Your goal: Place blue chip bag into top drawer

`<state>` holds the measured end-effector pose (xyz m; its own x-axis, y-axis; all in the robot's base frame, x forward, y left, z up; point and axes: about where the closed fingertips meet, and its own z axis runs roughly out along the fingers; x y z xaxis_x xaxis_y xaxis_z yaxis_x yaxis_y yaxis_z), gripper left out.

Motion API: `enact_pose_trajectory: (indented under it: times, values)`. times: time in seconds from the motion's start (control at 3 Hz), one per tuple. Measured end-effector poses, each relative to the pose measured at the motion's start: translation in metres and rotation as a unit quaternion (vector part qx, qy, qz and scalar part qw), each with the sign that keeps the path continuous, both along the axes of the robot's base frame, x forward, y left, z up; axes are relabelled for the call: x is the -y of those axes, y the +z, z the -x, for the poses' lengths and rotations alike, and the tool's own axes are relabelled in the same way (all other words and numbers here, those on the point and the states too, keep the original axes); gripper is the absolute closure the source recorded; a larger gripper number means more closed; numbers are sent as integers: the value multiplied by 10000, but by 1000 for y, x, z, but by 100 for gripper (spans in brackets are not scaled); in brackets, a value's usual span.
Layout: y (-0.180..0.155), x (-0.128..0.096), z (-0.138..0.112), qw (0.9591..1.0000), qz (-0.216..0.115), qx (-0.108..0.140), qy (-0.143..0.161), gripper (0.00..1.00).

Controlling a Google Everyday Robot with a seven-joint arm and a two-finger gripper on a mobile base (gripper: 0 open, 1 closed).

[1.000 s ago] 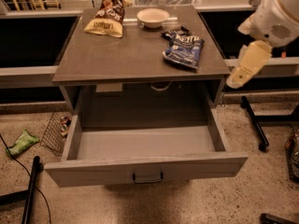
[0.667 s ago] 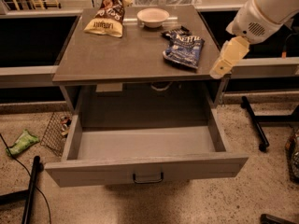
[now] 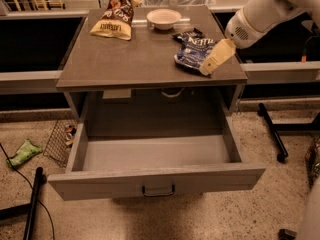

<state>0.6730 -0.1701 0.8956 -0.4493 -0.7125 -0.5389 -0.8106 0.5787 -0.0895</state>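
The blue chip bag (image 3: 194,50) lies crinkled on the right side of the grey cabinet top (image 3: 135,59). The gripper (image 3: 211,63), cream-coloured, comes in from the upper right on a white arm and hangs over the bag's right edge, near the top's right front corner. The top drawer (image 3: 155,180) is pulled wide open below, with a plain grey front and a small dark handle (image 3: 158,190); nothing lies inside it.
A yellow-and-brown chip bag (image 3: 115,19) and a white bowl (image 3: 163,18) sit at the back of the cabinet top. A wire basket (image 3: 62,139) and a green wrapper (image 3: 22,152) lie on the floor at left. A black stand's legs (image 3: 272,129) are at right.
The gripper has moved left and toward the cabinet, from beside its right edge to over the blue chip bag. The bag and drawer have not moved.
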Motion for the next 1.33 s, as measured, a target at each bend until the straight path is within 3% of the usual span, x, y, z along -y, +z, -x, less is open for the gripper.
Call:
enact_pose_trajectory:
  times: [0.33,1.0,1.33]
  values:
    - [-24,-7,-30,9993,-54,-75,-354,0]
    - [-58,-11,-73,9967,-96,-197,-777,0]
    - [-64,-14,-83,9957,-129,-221,-895,19]
